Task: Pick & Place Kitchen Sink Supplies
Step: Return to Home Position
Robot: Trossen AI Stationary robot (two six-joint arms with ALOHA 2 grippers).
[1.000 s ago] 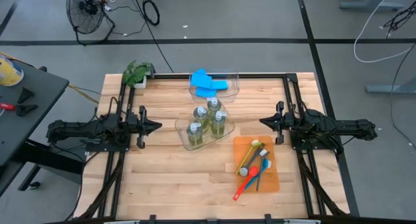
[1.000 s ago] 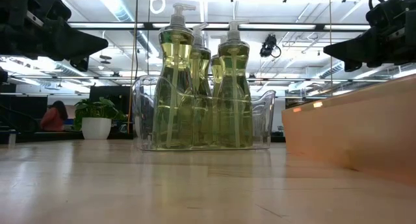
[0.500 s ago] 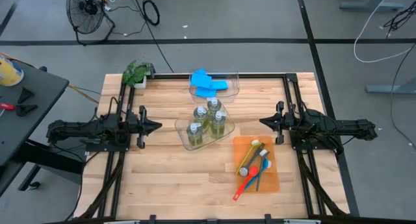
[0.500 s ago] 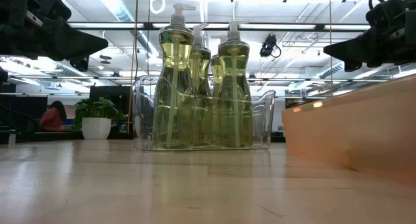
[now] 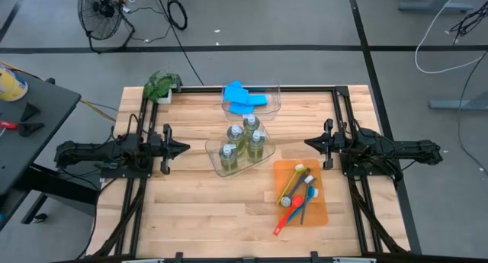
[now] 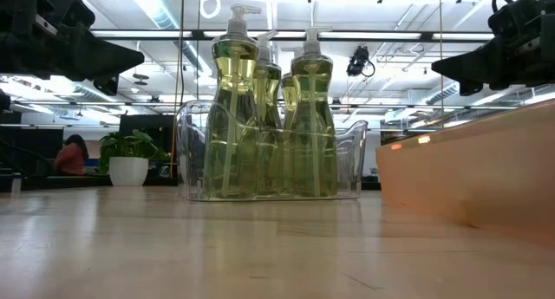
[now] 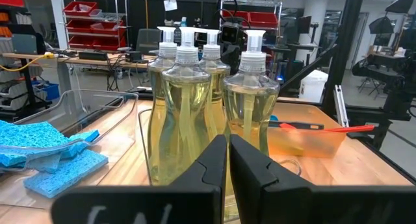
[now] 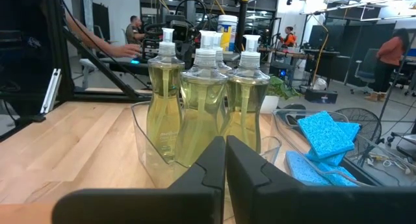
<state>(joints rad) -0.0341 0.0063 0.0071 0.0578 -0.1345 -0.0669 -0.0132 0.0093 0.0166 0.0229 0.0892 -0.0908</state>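
Observation:
Several pump bottles of yellow-green liquid (image 5: 242, 141) stand upright in a clear bin (image 5: 217, 165) at the table's middle; they also show as bottles (image 6: 264, 117), (image 7: 208, 107), (image 8: 205, 100). Blue sponges (image 5: 244, 97) lie in a second clear bin (image 5: 274, 95) at the far edge. Dish brushes (image 5: 296, 194) lie across a deep orange bin (image 5: 320, 213). My left gripper (image 5: 185, 148) hovers shut to the left of the bottles. My right gripper (image 5: 306, 143) hovers shut to their right. Both point at the bottles and touch nothing.
A leafy green plant (image 5: 158, 85) sits at the table's far-left corner. A red brush handle (image 5: 284, 221) reaches past the orange bin's near-left edge. Bare wood lies along the near side (image 5: 206, 217). People show in the room beyond the table (image 8: 393, 52).

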